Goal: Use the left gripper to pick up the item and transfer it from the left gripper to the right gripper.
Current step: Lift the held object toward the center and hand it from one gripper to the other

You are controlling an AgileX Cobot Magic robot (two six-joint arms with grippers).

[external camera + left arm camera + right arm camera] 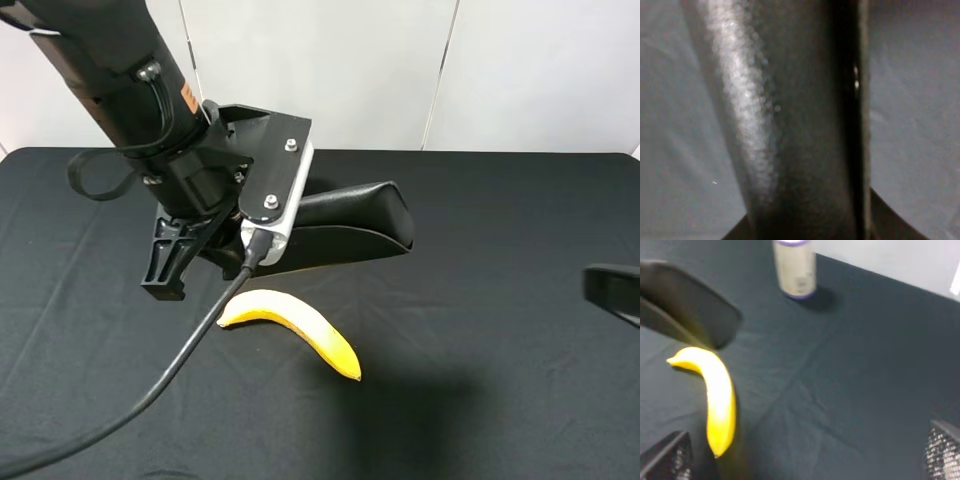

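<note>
Progress: the pick-up looks done, the handover not begun.

Left gripper (168,262) hangs over the left-centre of the table (520,390), jaws closed tight. The item (350,215), a black folded pouch, sticks out to the right from behind that wrist and fills the left wrist view right at the lens. Judged: it is clamped by one end and held clear of the cloth, with the lower flap drooping open. The pinch point itself is hidden behind the camera mount in the high view.

Right gripper (805,457): jaws spread wide, nothing between them. Only one tip shows at the right edge of the high view, well apart from the item.

Left to do: bring the two arms together, close the right jaws on the item's free right end, then release the left jaws.

Around:
- The banana (295,330) lies on the table just near of the item. A low approach from the right could brush it.
- A beige can with purple lid (795,267) stands upright, seen only from the right wrist, beyond the banana and out of the way.
- The left arm's cable (165,375) trails to the near left, close past the banana's stem end.
</note>
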